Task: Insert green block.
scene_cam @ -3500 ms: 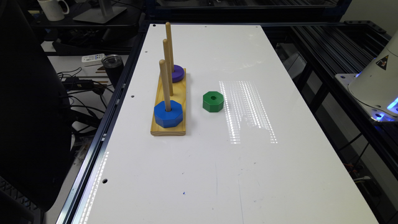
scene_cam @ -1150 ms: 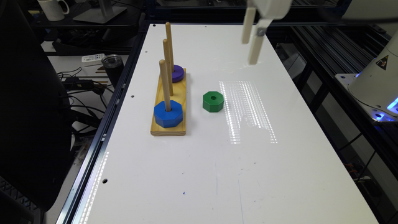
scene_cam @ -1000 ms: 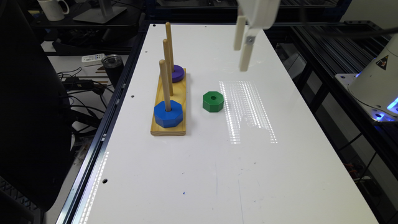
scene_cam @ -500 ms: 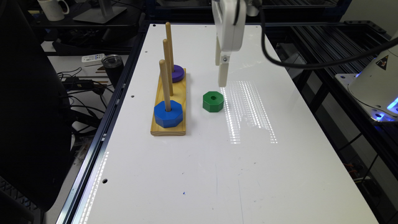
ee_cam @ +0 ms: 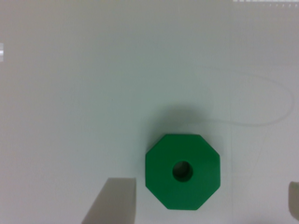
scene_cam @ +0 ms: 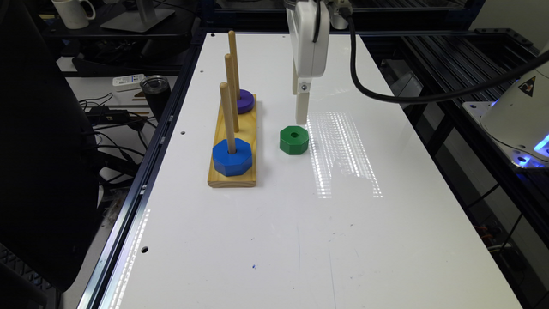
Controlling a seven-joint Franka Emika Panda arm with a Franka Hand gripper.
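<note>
A white table [scene_cam: 274,240] is stretching under the pincer [scene_cam: 301,112] and taking a striped patch of reflected light [scene_cam: 343,154] just beside it on the exterior view's right. Well off to the pincer's other side, past the table's dark metal edge rail [scene_cam: 141,189], a black tumbler [scene_cam: 155,93], tangled cables [scene_cam: 107,120] and a large dark shape [scene_cam: 38,146] are sitting. A white mug [scene_cam: 73,13] is standing on a dark desk far behind.

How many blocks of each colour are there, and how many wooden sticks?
Green block: 1
Blue block: 1
Purple disc: 1
Wooden sticks: 3
Total: 6
</note>
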